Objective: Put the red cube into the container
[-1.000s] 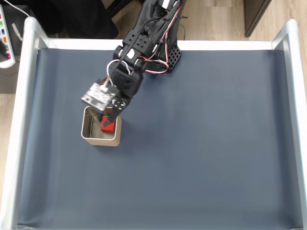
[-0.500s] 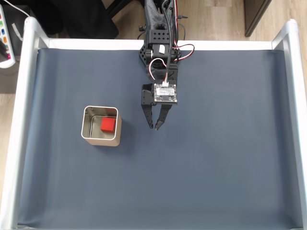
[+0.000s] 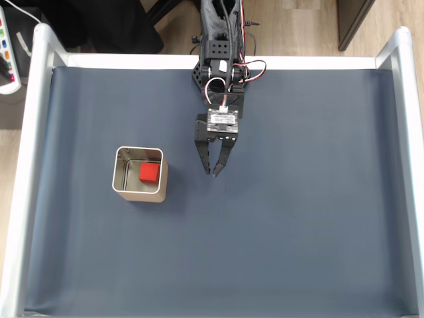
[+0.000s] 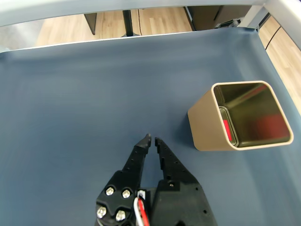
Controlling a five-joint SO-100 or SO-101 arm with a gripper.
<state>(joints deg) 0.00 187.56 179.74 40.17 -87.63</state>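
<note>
Tin: square tan metal tin with rounded corners and no lid (image 3: 138,189), sitting upright on the dark blue-grey mat (image 3: 285,218), left of centre in the fixed view. In the wrist view it's off to the right (image 4: 207,123), and you can look into it at an angle past the shiny inner walls.

What's inside: the small bright red cube (image 3: 149,173), flat on the tin's floor, closer to the right wall than the left as the fixed view shows it. From the wrist view you only catch a thin red sliver (image 4: 226,131) behind the near wall, plus a blurry red glow reflected on the metal.

Gripper: black two-finger gripper (image 3: 212,172), tips pointing down the frame in the fixed view, hanging over bare mat to the right of the tin and well apart from it. Wrist view has the fingertips (image 4: 151,139) nearly together, just a narrow slit between them, and there's nothing in there.

Arm: black printed arm with red and white wires (image 3: 222,73), reaching in from the top edge of the table.

Surroundings: light metal rails (image 3: 34,132) frame the mat, wooden floor beyond.
</note>
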